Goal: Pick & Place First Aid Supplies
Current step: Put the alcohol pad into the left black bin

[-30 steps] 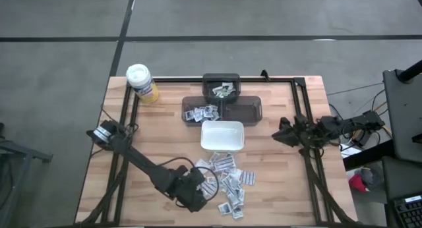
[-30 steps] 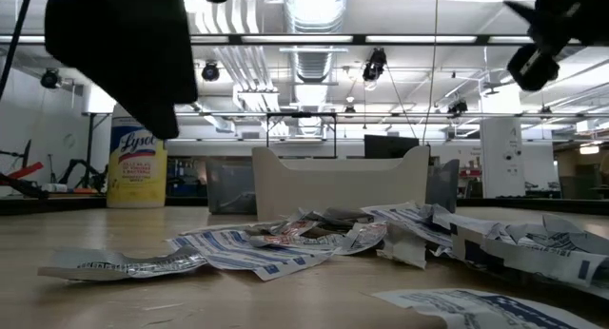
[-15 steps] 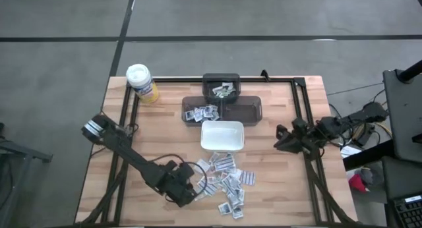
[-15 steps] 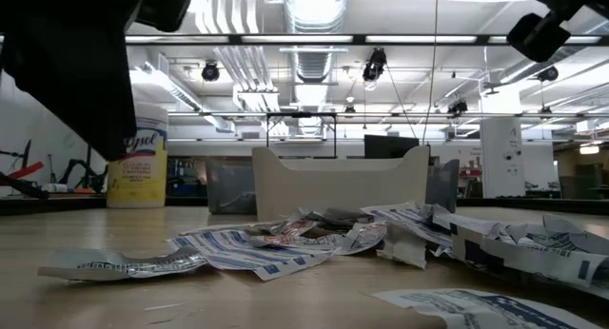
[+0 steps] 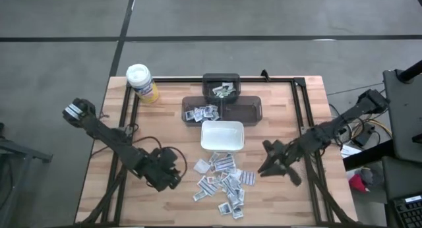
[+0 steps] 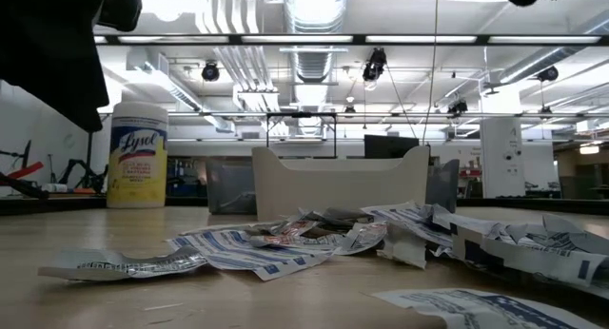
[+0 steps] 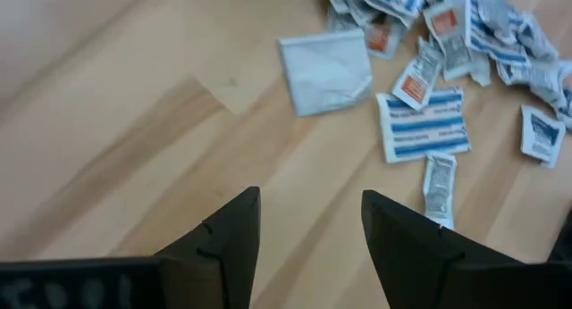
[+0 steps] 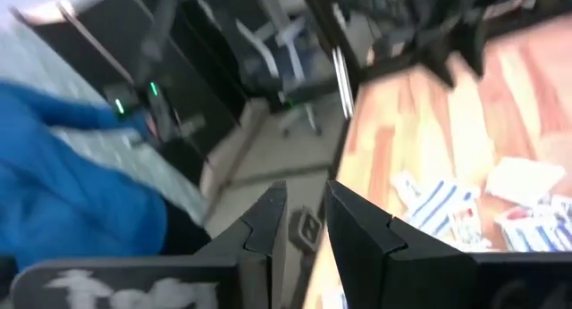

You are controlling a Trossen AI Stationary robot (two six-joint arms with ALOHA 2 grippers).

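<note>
While both arms hang over the wooden table (image 5: 158, 132), the left gripper (image 5: 173, 177) sits just beside the near-left edge of the first aid supplies (image 5: 224, 178), its 2 dark fingers (image 7: 223, 242) spread apart with bare wood showing in the gap and nothing held between them. Ahead of those fingertips, in the left wrist view, lies 1 plain grey-white packet (image 7: 325, 61), apart from the rest; beyond it the pile begins, with a blue-striped packet (image 7: 424, 123), a narrow grey sachet (image 7: 439, 179) and several small packets bearing reddish print. The right gripper (image 5: 271, 163) hovers just past the opposite, right-hand edge of the same pile, with no packet visibly between its fingers; in the right wrist view its 2 fingers (image 8: 268, 221) stand slightly parted with only a narrow gap and no object in it. The packets therefore lie scattered between the 2 grippers on the bare table. Farther from both grippers than the pile stands the white rectangular dish (image 5: 222, 136), empty, and beyond it 3 dark bins (image 5: 221, 103), 2 of which already contain packets. The yellow canister (image 5: 142, 83) with its white lid stands at the far-left corner, well apart from the left gripper. In the low view the crumpled packets (image 6: 314, 236) spread across the foreground in front of the dish (image 6: 338, 184), with the canister (image 6: 138, 156) to the left. The right wrist view also shows a blue sleeve (image 8: 71, 197) beside the table.
</note>
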